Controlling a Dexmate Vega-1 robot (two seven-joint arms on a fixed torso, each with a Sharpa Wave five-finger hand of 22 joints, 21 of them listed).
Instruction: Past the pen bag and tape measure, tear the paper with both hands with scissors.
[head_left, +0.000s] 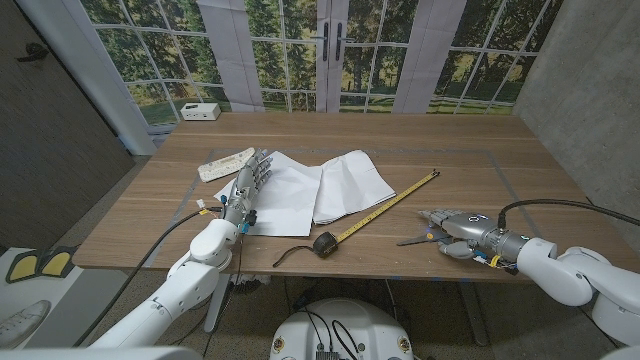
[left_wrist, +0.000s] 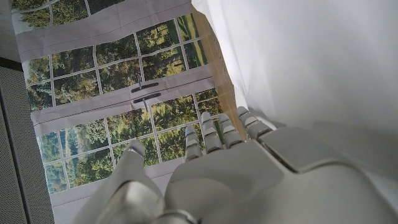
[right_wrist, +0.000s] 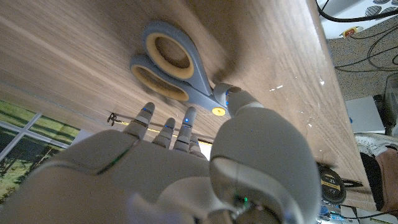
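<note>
Two overlapping white paper sheets (head_left: 315, 185) lie left of the table's middle. My left hand (head_left: 246, 188) reaches over their left edge with its fingers straight and apart, holding nothing; the left wrist view shows the hand (left_wrist: 249, 177) beside the paper (left_wrist: 311, 62). Scissors (head_left: 420, 236) with blue-grey handles and yellow inner rings (right_wrist: 166, 61) lie near the front right edge. My right hand (head_left: 462, 228) is at them with its fingers stretched out, its thumb tip by the pivot (right_wrist: 217, 111). A black tape measure case (head_left: 324, 243) lies at the front, its yellow tape running to the far right.
A long white pouch (head_left: 226, 163) lies beyond my left hand, and a small white box (head_left: 200, 111) stands at the far left corner. The table's front edge (head_left: 380, 272) runs just below the tape case and the scissors. A cloth backdrop printed with windows hangs behind the table.
</note>
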